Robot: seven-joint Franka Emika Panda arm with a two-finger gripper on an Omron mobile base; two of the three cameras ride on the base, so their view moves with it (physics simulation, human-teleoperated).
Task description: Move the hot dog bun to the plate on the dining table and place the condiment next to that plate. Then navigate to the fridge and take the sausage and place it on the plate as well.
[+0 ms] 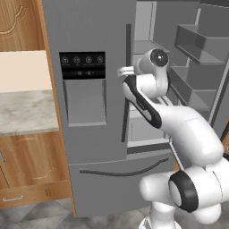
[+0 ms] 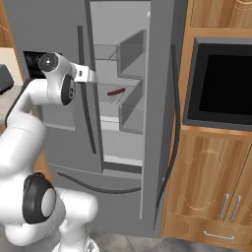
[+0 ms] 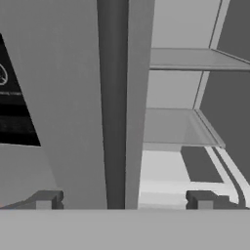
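The fridge (image 1: pixel 89 134) is a tall grey unit with its left door shut and its right door swung open. On an inner shelf lies the sausage (image 2: pixel 116 92), slim and dark red-brown. My gripper (image 2: pixel 94 78) is held high in front of the fridge, level with the seam between the doors, a good way short of the sausage. In the hand view the gripper (image 3: pixel 123 202) is open with nothing between its fingertips (image 3: pixel 44 200), facing the shut door's edge and the grey shelves (image 3: pixel 171 127). The hot dog bun, plate, dining table and condiment are out of view.
The open fridge door (image 1: pixel 201 49) with its bins stands to the right. A marbled counter (image 1: pixel 22 112) over wooden drawers is at the left. A dark built-in oven (image 2: pixel 221 83) sits in wooden cabinets (image 2: pixel 206 197) beyond the open door.
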